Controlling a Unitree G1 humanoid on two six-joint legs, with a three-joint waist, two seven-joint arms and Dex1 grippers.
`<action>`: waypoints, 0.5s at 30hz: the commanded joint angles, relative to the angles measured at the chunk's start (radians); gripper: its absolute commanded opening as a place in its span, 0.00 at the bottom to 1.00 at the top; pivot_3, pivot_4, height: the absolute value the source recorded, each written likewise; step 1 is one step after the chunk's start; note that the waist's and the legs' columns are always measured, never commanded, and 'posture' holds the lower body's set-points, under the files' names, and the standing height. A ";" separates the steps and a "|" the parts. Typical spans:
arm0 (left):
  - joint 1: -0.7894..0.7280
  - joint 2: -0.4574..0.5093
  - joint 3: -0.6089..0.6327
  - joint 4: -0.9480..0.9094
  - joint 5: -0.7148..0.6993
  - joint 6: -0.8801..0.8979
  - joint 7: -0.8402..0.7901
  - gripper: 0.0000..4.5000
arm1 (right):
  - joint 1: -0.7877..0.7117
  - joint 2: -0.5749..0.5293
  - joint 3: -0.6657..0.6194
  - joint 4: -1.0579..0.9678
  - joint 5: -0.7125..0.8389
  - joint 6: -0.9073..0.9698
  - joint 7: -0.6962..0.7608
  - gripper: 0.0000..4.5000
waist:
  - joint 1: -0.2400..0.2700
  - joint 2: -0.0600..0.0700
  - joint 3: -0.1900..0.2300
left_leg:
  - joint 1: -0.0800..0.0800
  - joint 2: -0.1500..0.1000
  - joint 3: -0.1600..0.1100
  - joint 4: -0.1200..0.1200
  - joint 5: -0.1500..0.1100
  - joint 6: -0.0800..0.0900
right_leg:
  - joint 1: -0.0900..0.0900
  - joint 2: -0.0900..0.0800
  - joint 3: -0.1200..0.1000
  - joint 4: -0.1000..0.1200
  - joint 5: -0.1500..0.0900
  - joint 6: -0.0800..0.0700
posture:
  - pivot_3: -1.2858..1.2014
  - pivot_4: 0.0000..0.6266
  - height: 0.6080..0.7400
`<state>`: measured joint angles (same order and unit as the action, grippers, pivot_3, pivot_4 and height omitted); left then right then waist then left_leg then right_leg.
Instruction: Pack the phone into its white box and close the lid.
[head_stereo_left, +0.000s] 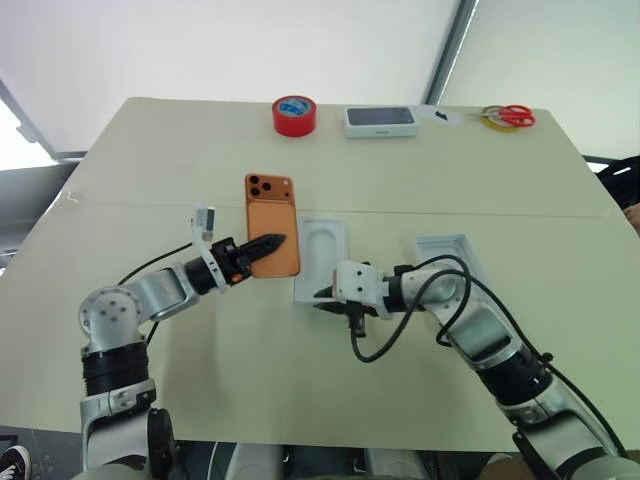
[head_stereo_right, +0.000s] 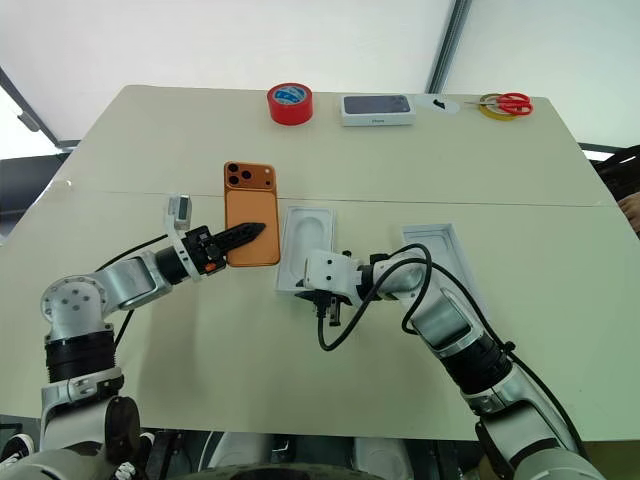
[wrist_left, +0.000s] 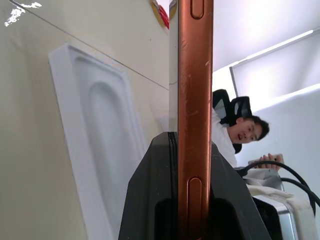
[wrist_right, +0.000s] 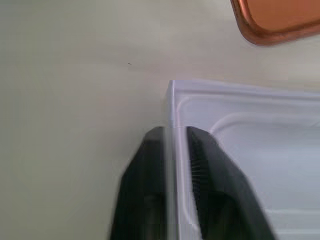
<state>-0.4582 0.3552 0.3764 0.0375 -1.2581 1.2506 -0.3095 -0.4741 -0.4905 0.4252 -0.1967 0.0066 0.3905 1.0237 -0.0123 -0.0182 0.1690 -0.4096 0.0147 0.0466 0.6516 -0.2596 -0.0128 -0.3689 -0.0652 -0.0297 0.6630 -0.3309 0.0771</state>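
Two black fingers of the left gripper are clamped on the phone, one on its back and one on its front, at its left side edge; in the head views the orange back is in view with the camera square at the top left corner, while the left wrist view shows only the phone's thin copper edge standing between the dark pads. The right gripper is closed on the near rim of the white box, one finger outside the wall and one inside, as the right wrist view makes plain; from the head views this grip is hard to make out behind the white wrist housing. The box lies just right of the phone, its insert with the oval recess facing up. The lid lies open side up further right, its near part covered by the right arm's cables. The left wrist view also catches a seated person beyond the table edge. The pale table carries, along its far edge, a red tape roll, another white box with a dark print, and red-handled scissors. White tent-like walls rise behind.
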 joint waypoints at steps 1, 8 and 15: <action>-0.028 0.000 -0.027 0.003 0.011 -0.019 -0.054 0.00 | -0.022 -0.016 -0.052 -0.067 0.063 0.005 0.031 0.52 | 0.001 0.000 0.000 | 0.000 0.000 0.000 0.000 0.000 0.000 | 0.000 0.000 0.000 0.000 0.000 0.000 | 0.52 0.24 1.00; -0.050 -0.020 -0.104 0.059 0.085 -0.034 -0.128 0.00 | -0.050 -0.096 -0.203 -0.009 0.180 0.025 0.072 0.97 | 0.001 0.000 0.000 | 0.000 0.000 0.000 0.000 0.000 0.000 | 0.001 0.000 0.000 0.000 0.000 0.000 | 0.52 0.24 1.00; -0.056 -0.091 -0.108 0.124 0.133 -0.060 -0.113 0.00 | -0.080 -0.154 -0.239 0.186 0.119 -0.115 0.036 0.97 | -0.001 -0.001 0.000 | 0.000 0.000 0.000 0.000 0.000 0.001 | 0.000 0.000 0.000 0.000 0.000 0.000 | 0.52 0.24 1.00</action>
<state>-0.4910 0.2727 0.2517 0.1776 -1.1151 1.2083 -0.4100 -0.5302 -0.6484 0.2092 -0.0078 0.1280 0.3189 1.0683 -0.0137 -0.0189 0.1694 -0.4098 0.0149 0.0474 0.6520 -0.2597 -0.0122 -0.3690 -0.0648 -0.0295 0.6629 -0.3308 0.0772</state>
